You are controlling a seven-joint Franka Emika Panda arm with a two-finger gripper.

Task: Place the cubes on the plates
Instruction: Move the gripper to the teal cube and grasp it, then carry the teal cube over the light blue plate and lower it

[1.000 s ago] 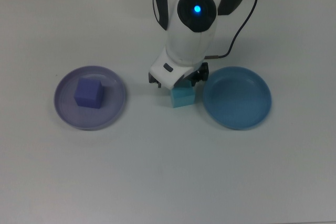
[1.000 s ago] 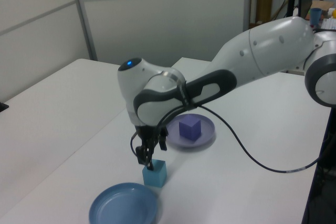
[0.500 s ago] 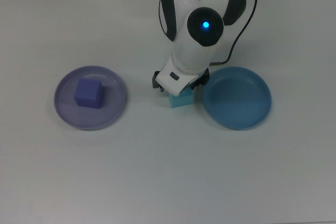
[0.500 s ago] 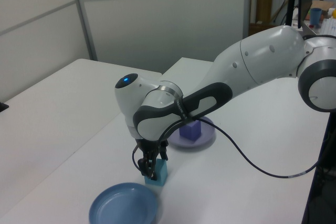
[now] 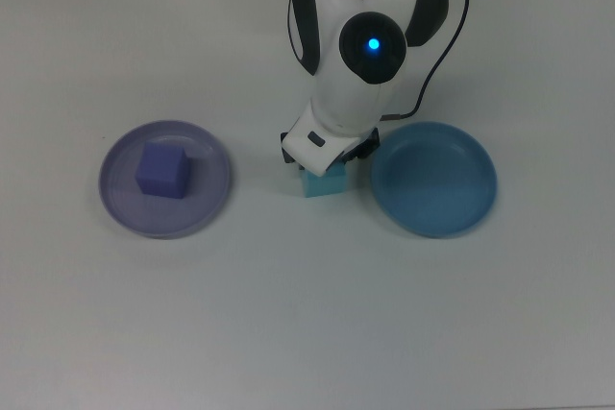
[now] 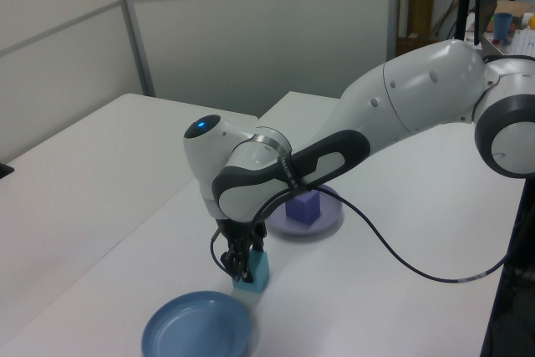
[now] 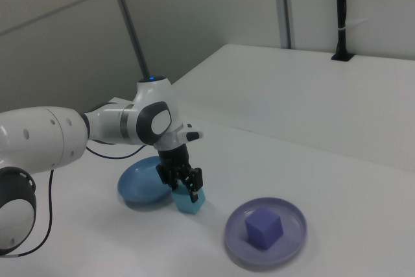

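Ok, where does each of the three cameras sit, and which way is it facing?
Top view: overhead, looking straight down at the white table; arm's wrist covers part of the teal cube.
Left view: raised, beyond the blue plate, looking across to the lavender plate; whole forearm and elbow show.
Right view: raised, nearer the lavender plate, facing the blue plate; arm enters from the right view's left.
All three share the purple cube and the gripper.
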